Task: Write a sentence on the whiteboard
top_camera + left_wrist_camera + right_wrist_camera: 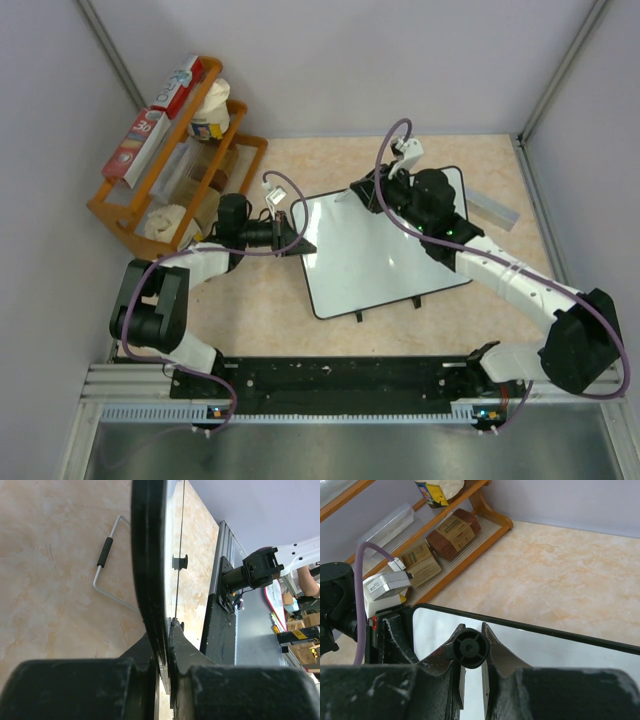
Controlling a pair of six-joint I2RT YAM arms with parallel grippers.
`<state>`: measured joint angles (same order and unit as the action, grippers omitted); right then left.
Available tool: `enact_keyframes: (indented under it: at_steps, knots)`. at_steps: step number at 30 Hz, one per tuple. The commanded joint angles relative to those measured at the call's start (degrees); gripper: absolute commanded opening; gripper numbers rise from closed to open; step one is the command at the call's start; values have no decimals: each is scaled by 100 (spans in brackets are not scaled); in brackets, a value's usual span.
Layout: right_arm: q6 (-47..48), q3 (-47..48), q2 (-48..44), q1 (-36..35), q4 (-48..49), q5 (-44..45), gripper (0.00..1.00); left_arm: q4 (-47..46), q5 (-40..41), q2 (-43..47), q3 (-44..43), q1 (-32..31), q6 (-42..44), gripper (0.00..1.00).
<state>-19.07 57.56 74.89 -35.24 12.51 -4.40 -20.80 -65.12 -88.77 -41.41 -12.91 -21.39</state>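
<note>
Mid-table, propped up at a slant and a little skewed, clips along the near edge: the whiteboard [385,250]. Pinched on its left rim by the left gripper [167,627], fingers shut tight on the black edge, presumably just to stop any sliding under pen pressure. Makes sense for a glossy board on a smooth tabletop. Over the far edge of the board, toward its left corner: the right gripper [471,640], clamped on a round black barrel seen end-on from the wrist. Pretty surely the marker [471,649], held pointing down at the white surface, ready for landing the tip near the top of the writing area. Sensible spot for starting a first line. No telling from these views about actual tip contact. Can't make out any sentence on the board from above either, only glare, so calling this early days. Off at the far left, a wooden rack [150,200] of boxes and wraps; at the far right, a small grey bar [492,208]; both well out of the way. Next up, probably: a firm left pinch plus a slow, light drag of the marker rightward, with care not to skate the board out from under the grip.
</note>
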Motion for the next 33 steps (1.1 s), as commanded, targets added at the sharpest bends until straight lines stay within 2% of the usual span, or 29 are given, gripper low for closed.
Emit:
enact_keyframes:
  at_steps: [1,16,33]
  knots:
    - [53,300,96,-79,208,-52,0,304,808,-263,168,-151,1348,0]
    - [0,221,184,-88,181,-394,0,313,791,-272,168,-151,1356,0]
    - [61,-113,-80,-88,76,-87,0,366,843,-325,133,-151,1365,0]
